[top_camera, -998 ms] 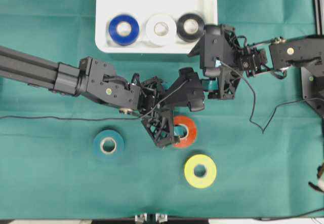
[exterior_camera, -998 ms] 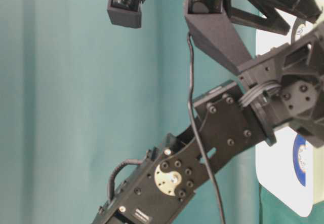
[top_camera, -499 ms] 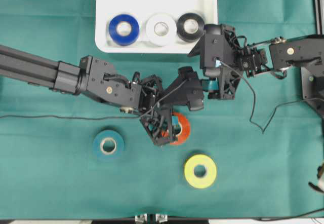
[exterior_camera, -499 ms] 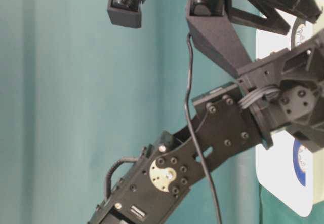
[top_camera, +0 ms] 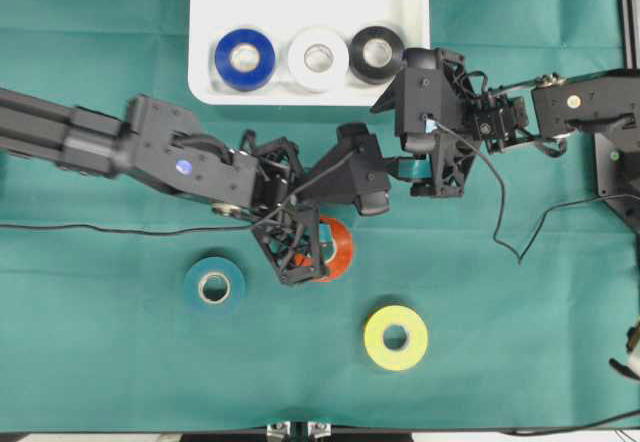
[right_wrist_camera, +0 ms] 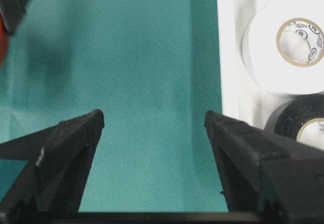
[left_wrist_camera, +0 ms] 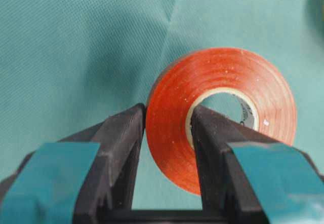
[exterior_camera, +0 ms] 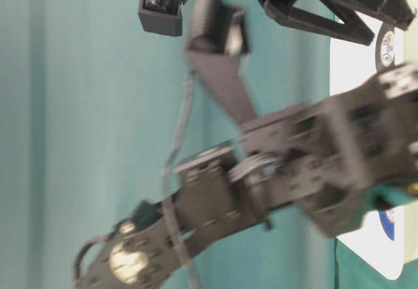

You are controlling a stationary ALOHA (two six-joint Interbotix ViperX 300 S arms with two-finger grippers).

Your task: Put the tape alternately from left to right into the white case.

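Counting one white case (top_camera: 205, 22) holding three rolls: blue (top_camera: 244, 58), white (top_camera: 318, 57), black (top_camera: 376, 52). I see two on the cloth (top_camera: 100, 352): teal (top_camera: 213, 285), yellow (top_camera: 395, 337). Since a second ago my left gripper (left_wrist_camera: 167, 133) has clenched on the red-orange roll's wall and drawn it leftward. My right gripper (right_wrist_camera: 154, 127) hangs released beside the case.
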